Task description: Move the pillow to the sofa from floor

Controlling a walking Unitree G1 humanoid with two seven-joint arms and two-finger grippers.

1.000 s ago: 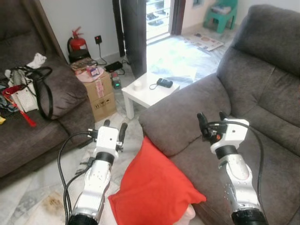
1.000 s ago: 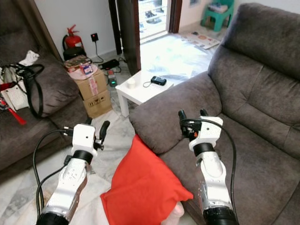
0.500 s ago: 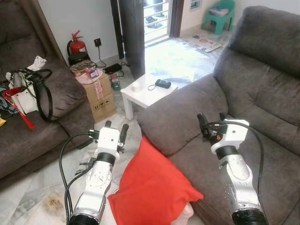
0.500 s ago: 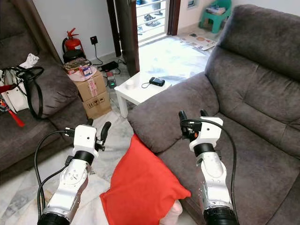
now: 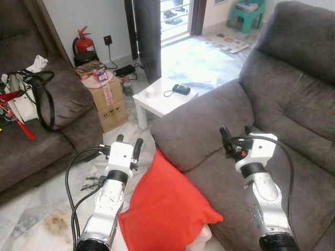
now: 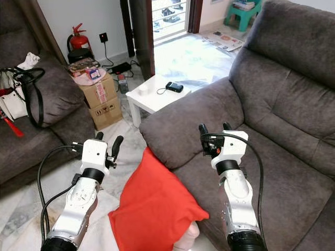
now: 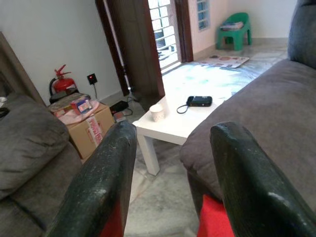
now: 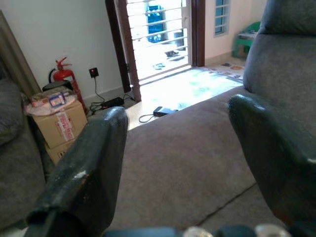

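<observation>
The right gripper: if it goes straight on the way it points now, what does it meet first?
Probably the sofa's armrest, which lies ahead between the open fingers of the right gripper; depth is unclear.

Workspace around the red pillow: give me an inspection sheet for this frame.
Surface: grey sofa, seat bare.
Job's things: red pillow leaning against the sofa front, low by the floor.
Clutter: cardboard box, handbag, white side table with a phone.
Grippers: left gripper open beside the pillow; right gripper open above the seat.
Cables: black cable looping off the left arm.
Surroundings: fire extinguisher, open doorway.
</observation>
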